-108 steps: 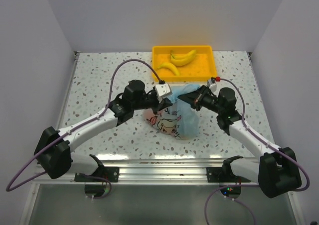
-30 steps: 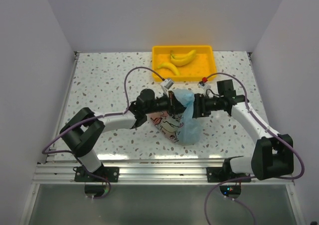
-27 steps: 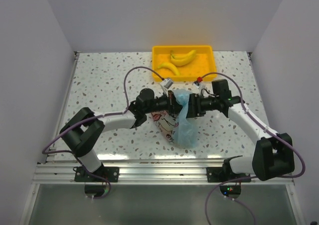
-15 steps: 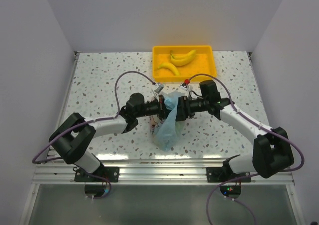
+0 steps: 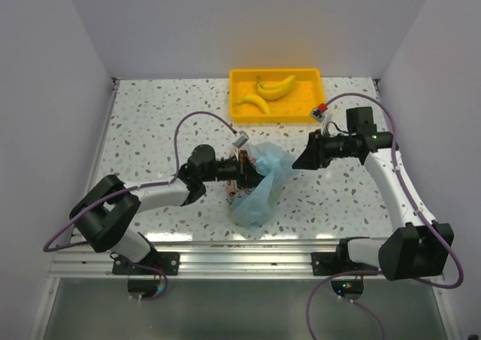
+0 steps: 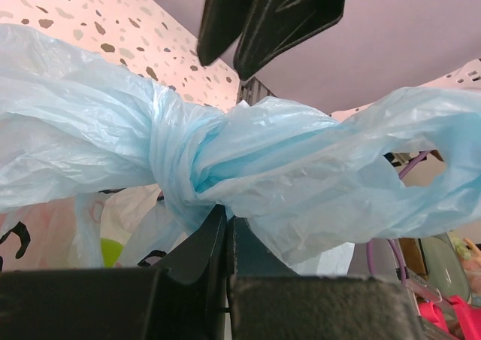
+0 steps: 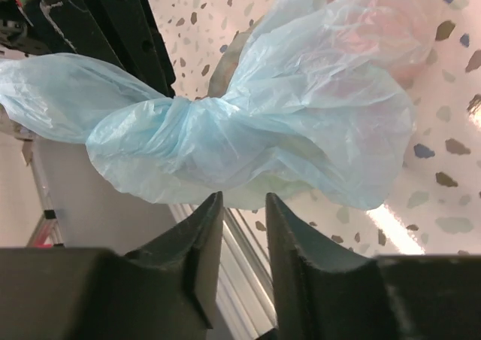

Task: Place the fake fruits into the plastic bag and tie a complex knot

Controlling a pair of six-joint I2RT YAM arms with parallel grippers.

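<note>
my left jaws are pressed together on the light-blue plastic bag (image 5: pixel 255 197), pinching the film just beside the knot (image 6: pixel 176 156). the bag's body sags below them at the middle of the speckled bench (image 5: pixel 150 122). my right jaws stand part-spread and empty off to the right, apart from the film. three bananas (image 5: pixel 272 88) lie in the yellow tray (image 5: pixel 316 92) at the far side.

Speckled white table (image 5: pixel 150 122), yellow tray (image 5: pixel 307 104) at its far edge, light-blue plastic bag (image 5: pixel 254 201) near the middle.
</note>
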